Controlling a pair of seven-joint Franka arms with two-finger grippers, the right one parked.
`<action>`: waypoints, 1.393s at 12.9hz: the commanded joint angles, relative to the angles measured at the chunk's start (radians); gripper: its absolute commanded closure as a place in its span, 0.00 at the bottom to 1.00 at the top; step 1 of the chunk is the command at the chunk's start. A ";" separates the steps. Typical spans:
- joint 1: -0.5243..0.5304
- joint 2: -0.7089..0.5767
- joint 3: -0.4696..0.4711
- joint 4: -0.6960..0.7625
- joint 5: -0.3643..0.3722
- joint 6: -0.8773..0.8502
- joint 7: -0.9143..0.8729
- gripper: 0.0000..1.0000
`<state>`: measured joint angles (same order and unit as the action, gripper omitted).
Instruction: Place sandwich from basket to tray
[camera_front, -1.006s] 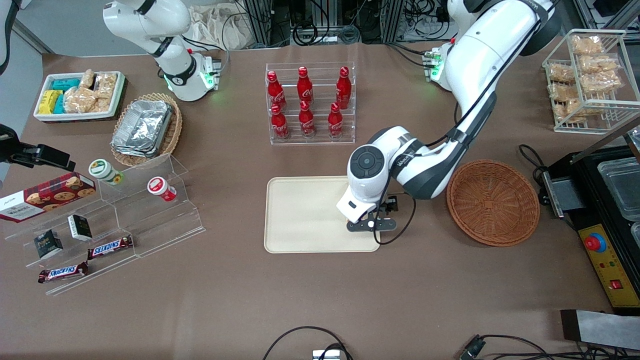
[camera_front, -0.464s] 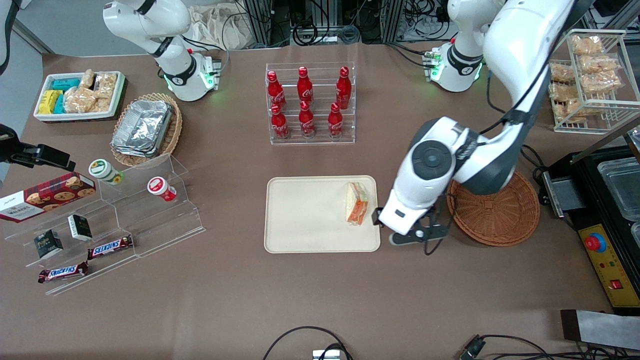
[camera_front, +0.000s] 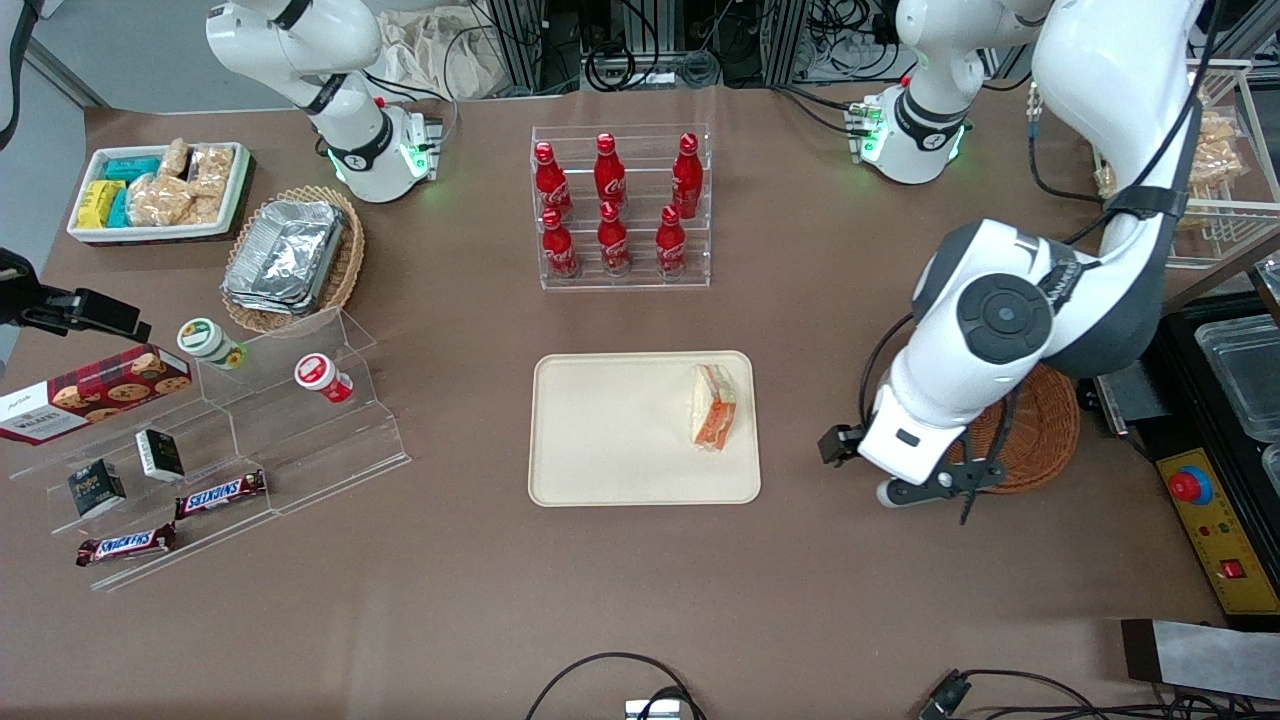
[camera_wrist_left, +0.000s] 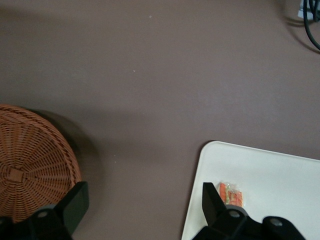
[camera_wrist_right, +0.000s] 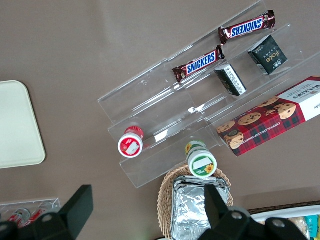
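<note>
Triangular sandwich (camera_front: 714, 407) on tray (camera_front: 600, 440) (gripper (camera_wrist_left: 142, 210) agape)

"SNICKERS" on two bars (camera_wrist_right: 198, 64); "WALKERS" on cookie box (camera_wrist_right: 272, 119)

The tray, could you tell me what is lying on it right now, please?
Only the sandwich lies on the tray, near its edge toward the basket; nothing covers the tray. The gripper, open and holding nothing, hangs over the table between tray and basket.

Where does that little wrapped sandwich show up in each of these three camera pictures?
Front view: sandwich lies on the tray, at its end nearest the basket.
Left wrist view: sandwich on the tray, beside the open pincer.
Right wrist view: not in it.
Shared landmark: the tray.
</note>
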<state>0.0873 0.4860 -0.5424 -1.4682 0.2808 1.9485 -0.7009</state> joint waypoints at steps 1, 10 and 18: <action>0.043 -0.034 -0.005 -0.012 -0.019 -0.033 0.017 0.00; 0.051 -0.101 0.062 -0.030 -0.063 -0.062 0.088 0.00; -0.050 -0.306 0.357 -0.115 -0.256 -0.164 0.475 0.00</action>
<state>0.0534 0.2593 -0.2342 -1.5291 0.0490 1.8227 -0.3010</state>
